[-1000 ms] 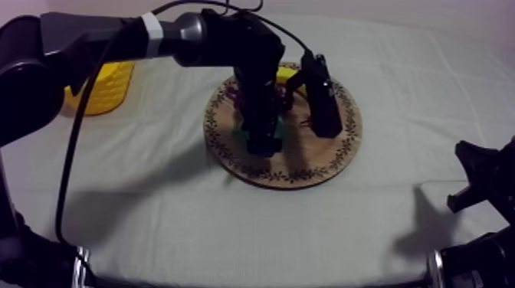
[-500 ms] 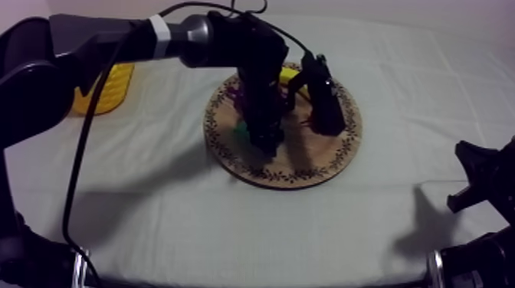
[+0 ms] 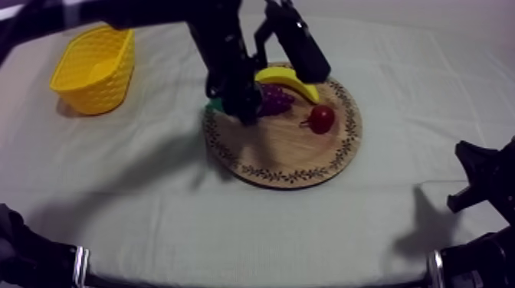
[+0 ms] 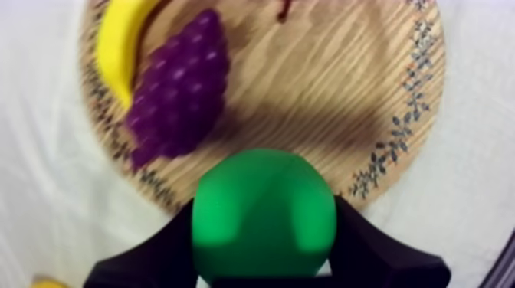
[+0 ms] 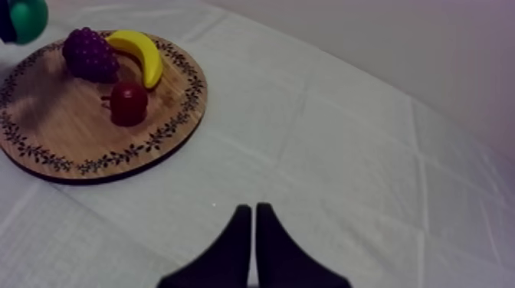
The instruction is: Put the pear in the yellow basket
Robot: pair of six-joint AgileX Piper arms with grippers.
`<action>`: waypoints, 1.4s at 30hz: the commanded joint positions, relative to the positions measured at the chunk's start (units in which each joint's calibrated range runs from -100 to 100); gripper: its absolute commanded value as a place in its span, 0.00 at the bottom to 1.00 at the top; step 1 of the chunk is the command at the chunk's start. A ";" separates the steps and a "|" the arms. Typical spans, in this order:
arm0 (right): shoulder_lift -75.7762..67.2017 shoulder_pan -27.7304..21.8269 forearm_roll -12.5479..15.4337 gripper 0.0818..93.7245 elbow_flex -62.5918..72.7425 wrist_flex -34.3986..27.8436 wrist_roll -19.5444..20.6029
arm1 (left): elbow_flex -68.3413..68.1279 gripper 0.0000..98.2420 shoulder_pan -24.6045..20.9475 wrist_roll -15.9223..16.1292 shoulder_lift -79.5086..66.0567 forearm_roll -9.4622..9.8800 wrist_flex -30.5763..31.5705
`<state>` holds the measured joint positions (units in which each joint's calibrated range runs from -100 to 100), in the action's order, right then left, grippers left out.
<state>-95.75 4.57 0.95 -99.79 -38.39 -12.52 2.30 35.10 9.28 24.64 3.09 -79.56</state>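
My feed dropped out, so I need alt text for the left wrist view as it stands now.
The left hand is shut on the green pear, holding it over the rim of the round wooden board. On the board beyond lie the purple grapes and, beside them, the banana.

**Right wrist view.** Your right gripper (image 5: 253, 208) has its two black fingers lying together as a narrow wedge over the grey-white cloth (image 5: 360, 161). You see the round wooden board (image 5: 73, 134) at ten o'clock from the fingertips, well apart from them. On the board, the grapes (image 5: 90, 52) sit at twelve o'clock and the banana (image 5: 139, 54) just beside them at one o'clock. The small red fruit (image 5: 128, 103) lies off centre toward three o'clock. The green pear (image 5: 27, 18) shows past the patterned rim at eleven o'clock.
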 commanded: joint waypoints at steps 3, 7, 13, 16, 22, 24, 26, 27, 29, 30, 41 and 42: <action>-0.01 0.02 0.00 0.00 0.01 0.00 0.00 | -1.22 0.38 -1.29 -1.23 -11.42 0.03 -2.80; -0.01 0.02 0.00 0.00 0.01 0.00 0.00 | -0.10 0.39 -3.56 -1.77 -18.41 0.15 -6.22; -0.01 0.02 0.00 0.00 0.01 0.00 0.00 | 5.77 0.39 -8.59 -2.00 -25.92 1.11 -11.28; -0.01 0.02 0.00 0.00 0.01 0.00 0.00 | 9.39 0.40 -12.18 -1.72 -28.05 1.48 -12.73; -0.01 0.02 0.00 0.00 0.01 0.00 0.00 | 13.59 0.41 -20.51 -0.76 -28.83 2.14 -13.67; -0.01 0.02 0.00 0.00 0.01 0.00 0.00 | 13.69 0.41 -23.34 -0.50 -27.91 2.28 -13.19; -0.01 0.02 0.00 0.00 0.01 0.00 0.00 | 13.39 0.41 -25.89 -0.48 -26.31 2.65 -12.19; -0.01 0.02 0.00 0.00 0.01 0.00 0.00 | 13.34 0.41 -26.92 -0.47 -25.10 2.85 -11.63; -0.01 0.02 0.00 0.00 0.01 0.00 0.00 | 13.61 0.41 -28.69 -0.53 -22.03 3.20 -10.66; -0.01 0.02 0.00 0.00 0.01 0.00 0.00 | 14.00 0.41 -29.43 -0.50 -20.19 3.25 -10.32; -0.01 0.02 0.00 0.00 0.01 0.00 0.00 | 18.54 0.42 -33.61 -0.77 -0.60 4.28 -7.32; -0.01 0.02 0.00 0.00 0.01 0.00 0.00 | 18.55 0.45 -33.74 -0.73 0.42 4.41 -6.91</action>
<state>-95.75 4.57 0.95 -99.79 -38.39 -12.52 20.86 1.43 8.52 21.75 7.39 -86.69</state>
